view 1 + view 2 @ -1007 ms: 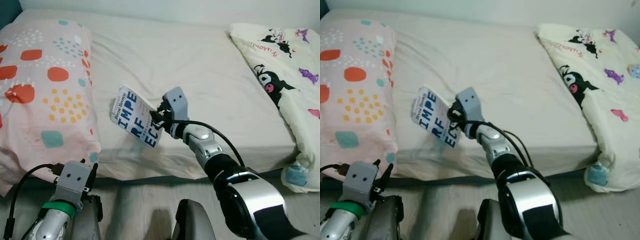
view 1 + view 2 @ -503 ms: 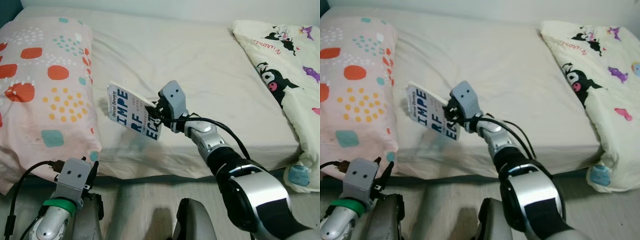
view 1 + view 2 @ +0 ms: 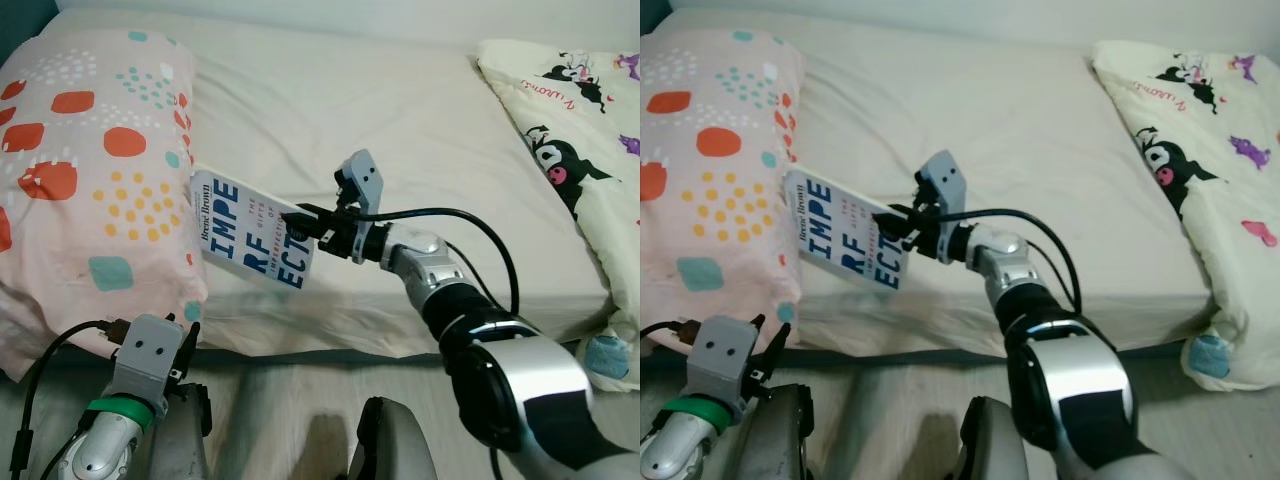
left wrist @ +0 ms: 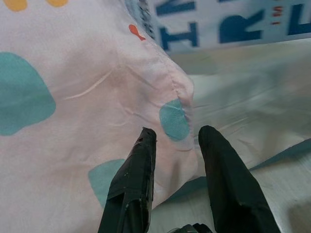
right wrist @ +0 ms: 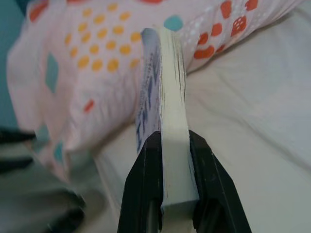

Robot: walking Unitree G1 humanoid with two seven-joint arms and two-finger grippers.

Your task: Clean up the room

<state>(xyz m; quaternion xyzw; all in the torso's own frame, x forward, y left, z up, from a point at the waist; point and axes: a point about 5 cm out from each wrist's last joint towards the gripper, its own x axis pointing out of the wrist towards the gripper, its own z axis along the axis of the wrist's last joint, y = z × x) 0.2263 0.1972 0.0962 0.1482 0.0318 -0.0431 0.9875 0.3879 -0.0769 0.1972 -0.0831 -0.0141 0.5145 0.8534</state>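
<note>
**Book Held Above the Bed, Beside the Pillow**

The right gripper (image 3: pixel 300 222) reaches out over the bed (image 3: pixel 400 130), its two black fingers clamped on the edge of a paperback book (image 3: pixel 255 243). The book has a white cover with large blue letters, and the author's name runs across the top of the cover. It is held cover-up and tilted, raised off the cream sheet, with its top end just beside the pink pillow (image 3: pixel 90 190) printed with orange, yellow and teal spots. In the right wrist view the fingers (image 5: pixel 146 194) press on both sides of the page block (image 5: pixel 175 145), and the pillow lies beyond the far end of the book.

The left gripper (image 3: pixel 175 345) hangs low at the near edge of the bed, below the pillow's corner. In the left wrist view its fingers (image 4: pixel 138 174) stand parted, grasping nothing, pointed at the pillow's corner seam with a teal spot between them.

A cream blanket with cartoon characters (image 3: pixel 580 130) lies heaped at the right side of the bed, well apart from the book.
</note>
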